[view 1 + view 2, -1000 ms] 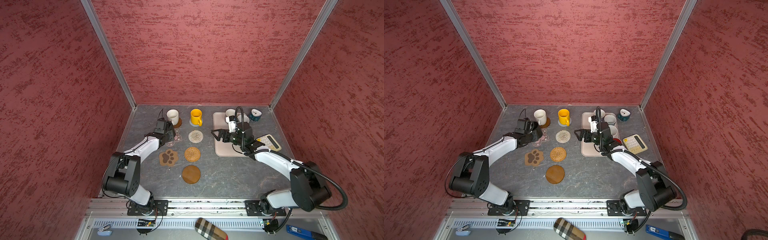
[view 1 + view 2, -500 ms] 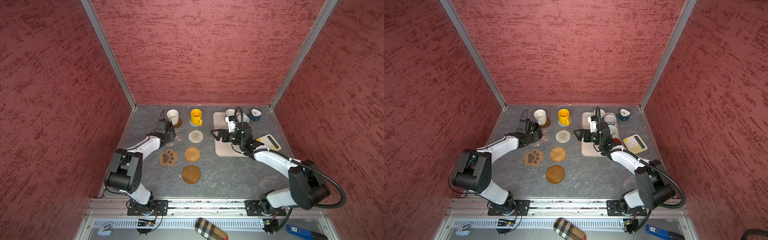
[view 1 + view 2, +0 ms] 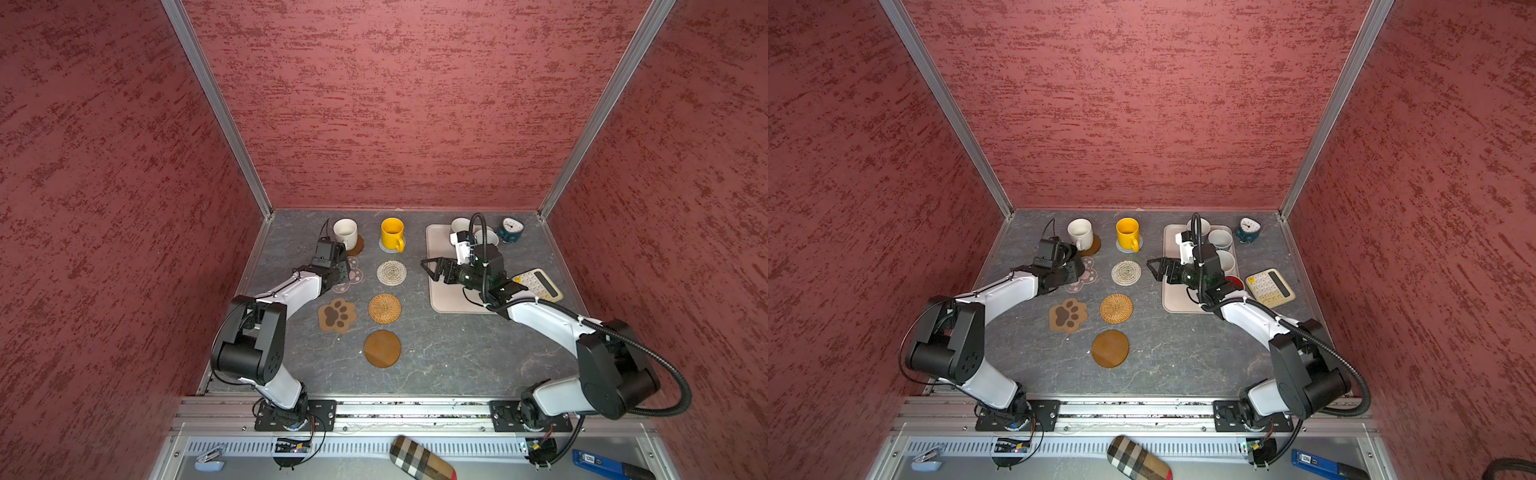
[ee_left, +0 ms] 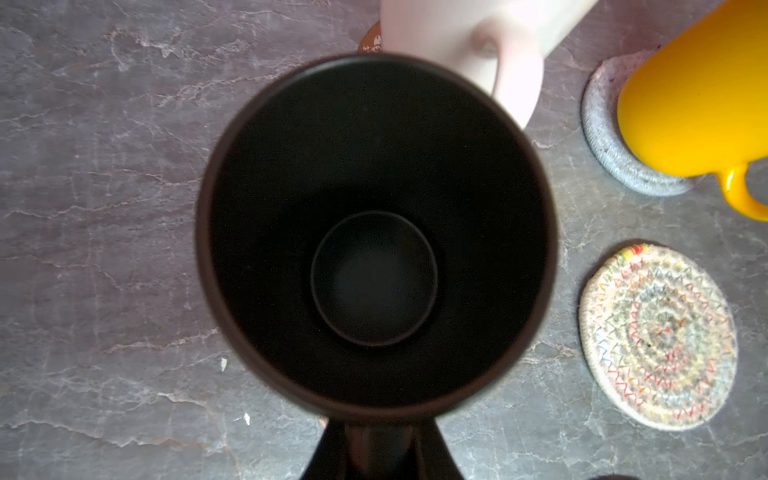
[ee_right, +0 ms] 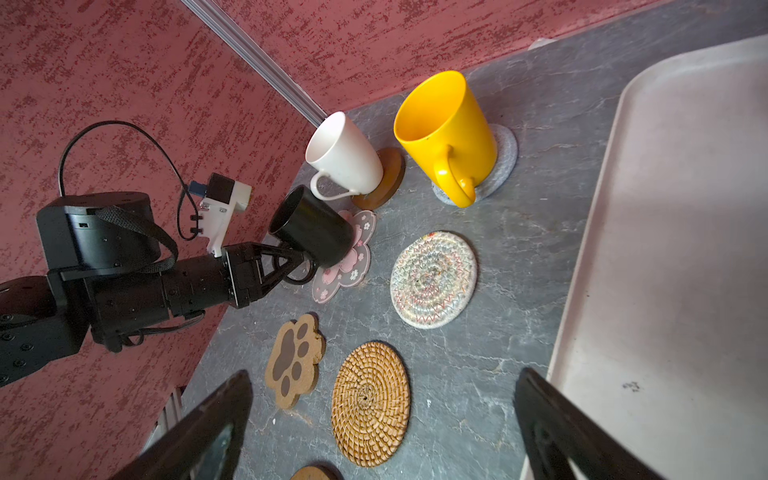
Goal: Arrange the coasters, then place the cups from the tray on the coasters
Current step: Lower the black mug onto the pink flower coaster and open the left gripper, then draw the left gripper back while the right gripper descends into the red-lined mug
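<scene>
My left gripper (image 5: 297,262) is shut on the handle of the black cup (image 5: 311,232), which stands upright on the pink flower coaster (image 5: 353,257). In the left wrist view I look straight down into that cup (image 4: 374,232). A white cup (image 3: 345,232) sits on a brown disc (image 3: 357,245), and a yellow cup (image 3: 392,232) sits on the grey woven coaster (image 3: 386,248). The beige woven (image 3: 391,272), rattan (image 3: 385,308), paw (image 3: 337,315) and brown disc (image 3: 382,348) coasters are bare. My right gripper (image 3: 430,266) hangs open at the tray's (image 3: 446,297) left edge. More cups (image 3: 1220,239) stand at the back of the tray.
A teal clock (image 3: 511,228) stands in the back right corner. A cream calculator (image 3: 538,284) lies right of the tray. Red walls close in the table on three sides.
The left arm has shifted slightly with the black cup at the pink flower coaster. The right arm has stayed still.
</scene>
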You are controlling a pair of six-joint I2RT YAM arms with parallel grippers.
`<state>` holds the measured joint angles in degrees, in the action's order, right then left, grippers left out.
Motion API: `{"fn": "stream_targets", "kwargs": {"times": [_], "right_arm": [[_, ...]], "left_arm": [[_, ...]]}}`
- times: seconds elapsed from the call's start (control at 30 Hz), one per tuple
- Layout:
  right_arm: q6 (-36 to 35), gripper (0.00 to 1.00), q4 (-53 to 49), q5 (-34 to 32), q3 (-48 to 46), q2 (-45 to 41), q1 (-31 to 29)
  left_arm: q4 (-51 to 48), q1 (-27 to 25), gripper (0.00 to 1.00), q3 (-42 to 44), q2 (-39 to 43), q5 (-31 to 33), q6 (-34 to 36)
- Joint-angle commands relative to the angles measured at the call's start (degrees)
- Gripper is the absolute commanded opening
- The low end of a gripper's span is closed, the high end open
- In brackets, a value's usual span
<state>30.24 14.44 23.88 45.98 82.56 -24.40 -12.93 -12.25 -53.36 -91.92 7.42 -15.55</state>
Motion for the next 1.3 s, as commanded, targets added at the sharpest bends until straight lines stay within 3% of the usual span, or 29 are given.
{"fn": "stream_targets", "kwargs": {"times": [0.0,0.23,0.43,0.6,1.0,1.27], "right_arm": [[0.6,0.99,2.5,1.0,-0.8,0.4,-0.4],[0.6,0.99,2.4,1.0,-1.0,0.1,-0.4],[0.4,0.99,1.4,0.1,-0.7,-0.4,-0.4],[1.8,0.96,-7.0,-8.3,2.2,-0.5,-0.4],[0.7,0.88,-22.1,-21.2,3.4,-9.8,-0.4],[1.2,0.9,-33.7,-30.2,0.2,-17.1,-0.4]], "left_arm": [[3.9,-0.7,0.28,0.3,1.0,1.8,-0.2],[4.4,-2.4,0.51,1.4,2.1,4.0,0.2],[3.2,-3.2,0.65,1.5,3.4,4.6,0.3],[1.5,-3.9,0.79,2.1,6.5,6.2,-0.4],[-5.7,-5.3,0.99,3.7,20.3,3.8,-2.1],[-10.3,-9.5,1.0,4.1,26.5,1.3,-2.6]]}}
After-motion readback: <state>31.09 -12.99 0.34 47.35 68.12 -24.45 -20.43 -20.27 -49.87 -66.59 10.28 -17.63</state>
